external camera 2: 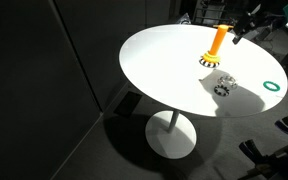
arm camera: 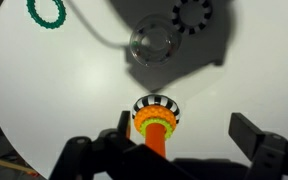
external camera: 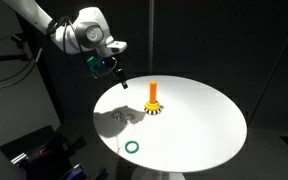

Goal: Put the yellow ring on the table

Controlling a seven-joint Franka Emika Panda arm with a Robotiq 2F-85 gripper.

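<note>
Spread wide and holding nothing, the gripper shows in the wrist view as two dark fingers standing well apart at the lower edge, with empty space between them. In an exterior view the gripper hangs in the air over the rim of the worktop, beside the orange peg and apart from it.

The yellow ring is around the foot of the peg, lying on the black-and-white checkered base. It touches no part of the gripper. In an exterior view it shows only as a yellowish band low on the peg, too small to make out more. The peg stands upright, near the middle of the round white worktop.

The green ring lies flat on the worktop near its edge, well apart from the peg; the wrist view catches it in its upper corner. A black-and-white striped ring lies on the white surface apart from the green ring and the peg.
</note>
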